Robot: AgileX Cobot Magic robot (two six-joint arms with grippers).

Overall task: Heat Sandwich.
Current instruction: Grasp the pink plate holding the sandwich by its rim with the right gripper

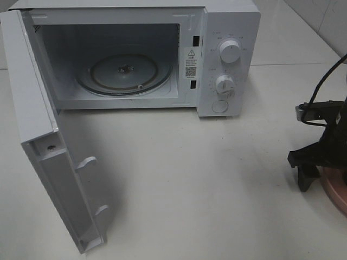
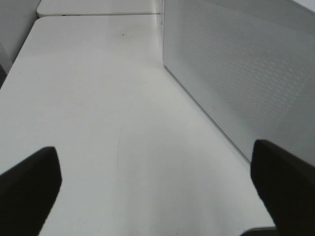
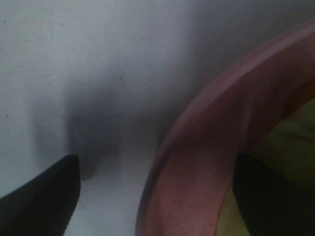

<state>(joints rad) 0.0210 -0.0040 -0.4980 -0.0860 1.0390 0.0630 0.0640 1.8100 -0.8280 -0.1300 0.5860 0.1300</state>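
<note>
Microwave [image 1: 227,32] at the far side of the white table [image 1: 206,189], its door [image 1: 38,124] swung fully open toward the near left. The glass turntable [image 1: 124,73] lies bare in the cavity, and nothing stands before the opening. Two knobs [image 1: 230,52] and a round button [image 1: 219,106] sit on the right-hand panel. At the right edge, well apart from the oven, the right gripper [image 1: 320,162] hangs low over the rim of a pink plate [image 1: 332,189]. The gripper and the frame edge hide what is on the plate.

From the left wrist, the left gripper [image 2: 157,196] has its jaws spread wide over bare table and holds nothing. The door's dotted outer panel [image 2: 246,73] stands close beside it.

From the right wrist, the jaws are spread across the plate's rim. One finger [image 3: 39,201] is outside over the table and the other is inside. The sandwich [image 3: 295,137] lies on the plate beside that inner finger, blurred yellow-green. I cannot tell whether the finger touches it.
</note>
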